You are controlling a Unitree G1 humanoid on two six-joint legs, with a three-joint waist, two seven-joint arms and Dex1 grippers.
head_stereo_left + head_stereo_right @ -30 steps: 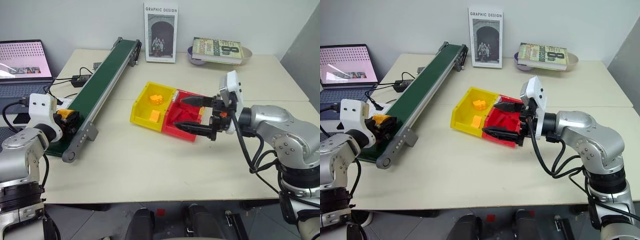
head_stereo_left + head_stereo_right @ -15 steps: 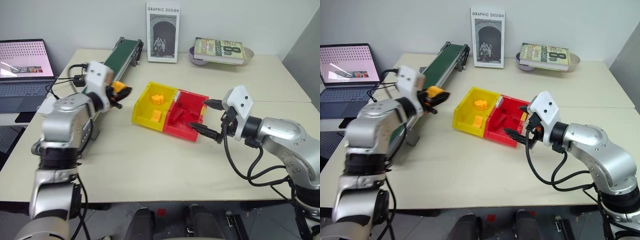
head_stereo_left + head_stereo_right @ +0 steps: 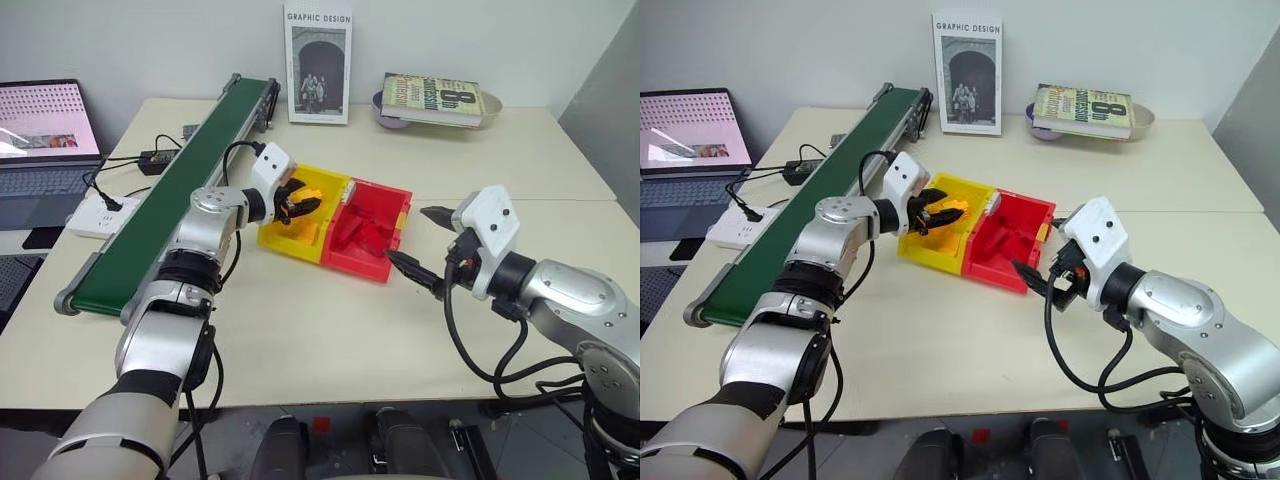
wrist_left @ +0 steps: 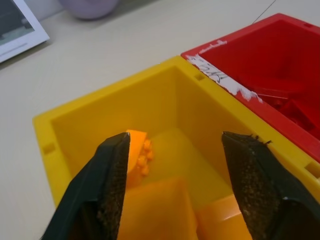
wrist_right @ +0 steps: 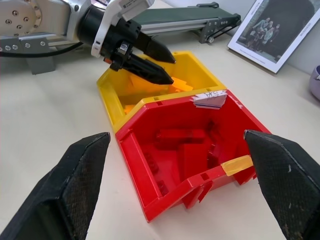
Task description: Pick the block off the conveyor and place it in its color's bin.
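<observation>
My left gripper (image 3: 305,203) hangs over the yellow bin (image 3: 275,232), open, fingers well apart in the left wrist view (image 4: 176,137). Yellow-orange bricks lie in the bin below it. One studded brick (image 4: 142,154) sits tilted against the inner side of one finger; I cannot tell whether it is the block or whether it touches the finger. The dark green conveyor (image 3: 170,210) runs along the left with a bare belt. My right gripper (image 3: 405,233) stands open just right of the red twin bin (image 3: 370,262), holding nothing.
A laptop (image 3: 40,130), a white power strip (image 3: 100,212) and a black adapter (image 3: 160,157) lie left of the conveyor. A standing book (image 3: 318,62) and a book on a bowl (image 3: 432,98) are at the back. Red bricks lie in the red bin.
My left arm swung from the conveyor's near end across to the yellow bin carrying the block, and its fingers have opened. My right gripper drew back slightly to the right of the red bin.
</observation>
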